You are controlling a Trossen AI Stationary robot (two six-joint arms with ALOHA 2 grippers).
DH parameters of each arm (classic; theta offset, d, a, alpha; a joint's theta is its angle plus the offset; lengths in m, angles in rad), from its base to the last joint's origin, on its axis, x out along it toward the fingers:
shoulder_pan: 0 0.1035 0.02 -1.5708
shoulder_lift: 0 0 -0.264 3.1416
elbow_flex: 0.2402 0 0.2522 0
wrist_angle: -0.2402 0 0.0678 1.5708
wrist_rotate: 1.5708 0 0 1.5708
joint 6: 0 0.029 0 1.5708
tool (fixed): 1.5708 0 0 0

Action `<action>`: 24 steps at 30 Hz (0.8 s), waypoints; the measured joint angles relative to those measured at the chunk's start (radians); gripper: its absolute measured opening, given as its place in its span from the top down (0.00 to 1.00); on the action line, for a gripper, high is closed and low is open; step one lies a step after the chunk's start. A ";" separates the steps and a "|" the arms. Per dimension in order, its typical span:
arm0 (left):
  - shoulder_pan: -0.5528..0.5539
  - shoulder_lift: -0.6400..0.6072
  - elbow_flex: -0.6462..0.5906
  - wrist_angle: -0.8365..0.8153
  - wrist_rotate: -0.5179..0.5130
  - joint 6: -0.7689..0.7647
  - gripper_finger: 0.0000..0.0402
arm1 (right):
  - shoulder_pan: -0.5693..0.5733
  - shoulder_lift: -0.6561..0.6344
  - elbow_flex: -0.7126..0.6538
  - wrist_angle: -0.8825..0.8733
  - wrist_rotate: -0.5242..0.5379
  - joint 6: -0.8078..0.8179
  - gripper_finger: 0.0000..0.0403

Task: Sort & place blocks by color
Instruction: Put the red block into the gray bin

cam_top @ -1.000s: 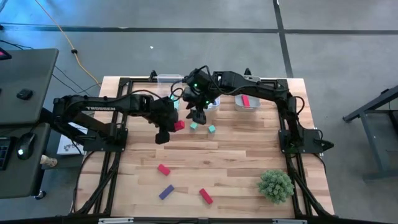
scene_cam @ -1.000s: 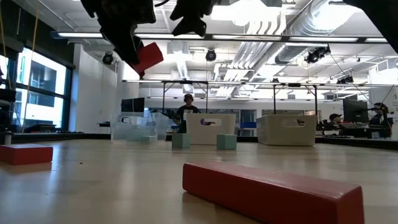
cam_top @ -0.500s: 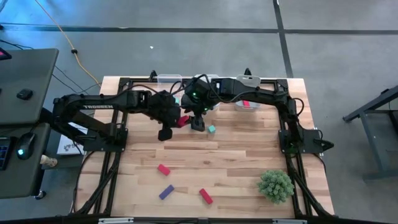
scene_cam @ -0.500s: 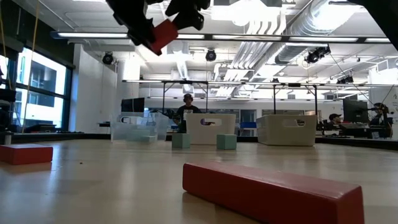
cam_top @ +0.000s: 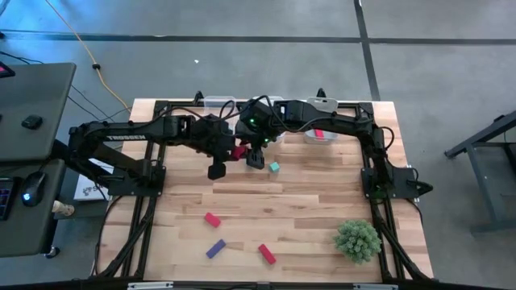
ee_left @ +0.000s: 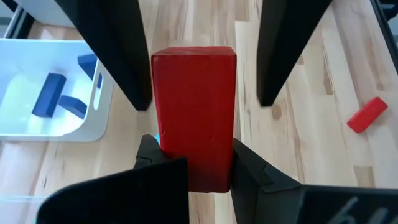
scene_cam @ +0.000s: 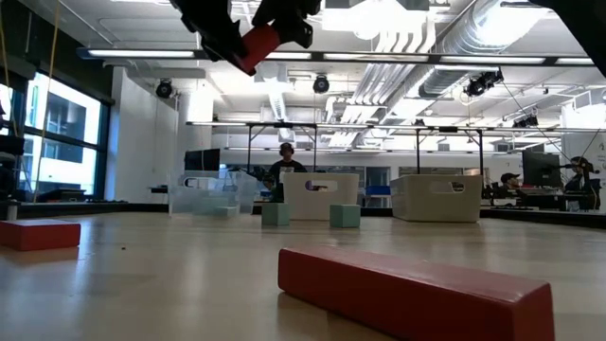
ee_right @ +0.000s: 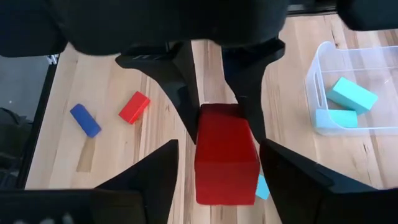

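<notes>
My left gripper point(cam_top: 234, 155) is shut on a red block point(ee_left: 194, 118), high above the table's far middle; the block also shows in the low view point(scene_cam: 258, 43). My right gripper point(ee_right: 217, 186) is open. Its fingers stand on either side of the block's free end, and I cannot tell whether they touch it. A teal block point(cam_top: 274, 167) lies on the table below. A red block point(cam_top: 212, 219), a purple bar point(cam_top: 215, 248) and a red bar point(cam_top: 267, 254) lie near the front. My left gripper pinches the red block by its near end point(ee_left: 194, 177) between its two fingers. The fingers come from the table's left, slanting steeply down. The rest of the block sticks out past the fingertips toward my right gripper. The block is lifted clear of the table and is a little tilted.
Bins stand along the far edge: one holds blue-purple blocks point(ee_left: 50, 93), a clear one holds teal blocks point(ee_right: 348, 93), and one holds a red block point(cam_top: 320, 133). A spiky green plant ball point(cam_top: 357, 240) sits at the front right. People show in the room behind.
My left gripper has risen and gone toward the table's right and far side with the red block, bringing it between my right gripper's fingers. The block has stayed clear of the table.
</notes>
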State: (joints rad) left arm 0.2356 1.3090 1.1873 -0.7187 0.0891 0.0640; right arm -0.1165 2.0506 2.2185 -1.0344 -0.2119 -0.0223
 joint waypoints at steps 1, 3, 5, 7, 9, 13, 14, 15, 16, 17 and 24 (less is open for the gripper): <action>0.000 0.000 0.000 0.009 0.000 0.000 0.94 | 0.000 0.000 0.000 0.000 0.000 0.000 0.49; 0.000 0.000 0.000 0.029 0.000 0.000 0.94 | 0.000 0.000 0.000 -0.002 0.003 0.005 0.53; 0.000 0.000 0.000 0.038 0.000 0.000 0.94 | 0.000 0.000 0.000 -0.004 0.012 0.023 0.58; 0.000 0.000 0.000 0.039 -0.001 0.000 0.94 | 0.000 0.000 0.000 -0.011 0.015 0.023 0.64; 0.000 0.001 0.000 0.038 0.000 0.000 0.94 | 0.000 0.000 0.000 -0.017 0.024 0.022 0.70; 0.000 0.002 0.000 0.038 -0.004 -0.001 0.94 | 0.000 0.000 0.000 -0.023 0.029 0.021 0.73; 0.000 0.002 0.000 0.038 -0.004 -0.001 0.93 | 0.000 0.000 0.000 -0.023 0.030 0.021 0.73; 0.000 0.002 0.000 0.038 -0.004 0.000 0.93 | 0.000 0.000 0.000 -0.023 0.038 0.021 0.73; 0.000 0.002 0.000 0.038 -0.005 0.003 0.92 | 0.000 0.000 0.000 -0.023 0.043 0.020 0.73; 0.000 0.002 0.000 0.038 -0.009 0.008 0.91 | 0.000 0.000 0.000 -0.023 0.047 0.019 0.73; 0.007 0.003 0.000 0.038 -0.029 0.011 0.78 | -0.001 0.000 0.000 -0.035 0.057 0.026 0.73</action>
State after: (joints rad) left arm 0.2428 1.3119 1.1873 -0.6805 0.0596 0.0747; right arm -0.1172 2.0506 2.2189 -1.0698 -0.1552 0.0041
